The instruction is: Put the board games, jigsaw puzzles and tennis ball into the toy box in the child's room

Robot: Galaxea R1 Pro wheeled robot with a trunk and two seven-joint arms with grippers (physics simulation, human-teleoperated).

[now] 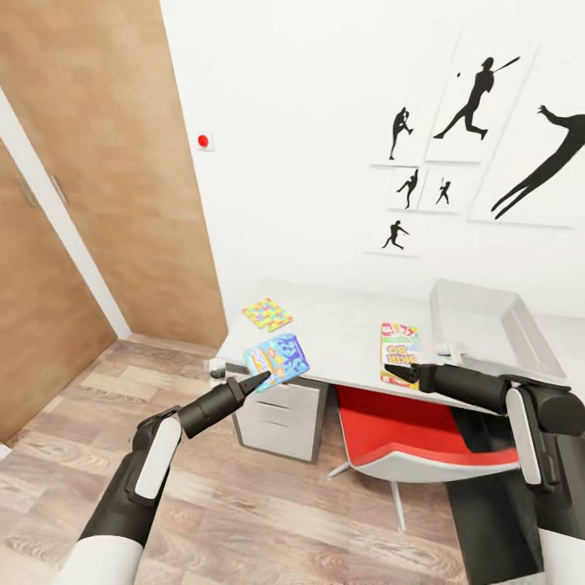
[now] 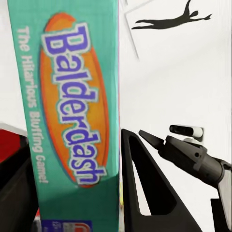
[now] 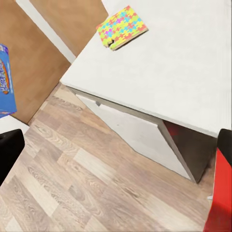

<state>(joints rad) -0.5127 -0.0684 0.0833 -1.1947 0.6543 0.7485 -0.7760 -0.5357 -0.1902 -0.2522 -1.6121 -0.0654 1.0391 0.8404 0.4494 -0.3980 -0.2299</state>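
Blue cartoon board game (image 1: 277, 359) sits in our left gripper (image 1: 262, 379), held just off the table's (image 1: 341, 333) front-left corner. Left wrist cam shows the Balderdash edge (image 2: 72, 111) between the dark fingers (image 2: 145, 183), so jaws are closed on it, near one end. Stiff, light card box, slick print; we judge an end grip lets it swing, so a hold nearer mid-edge w/ steady pressure is safer. Right gripper (image 1: 392, 372) hangs over the SKIP-BO box (image 1: 400, 351); can't tell how wide it's open. One jigsaw puzzle (image 1: 267, 313) lies at the table's left; toy box (image 1: 520, 337) at far right, looks empty.
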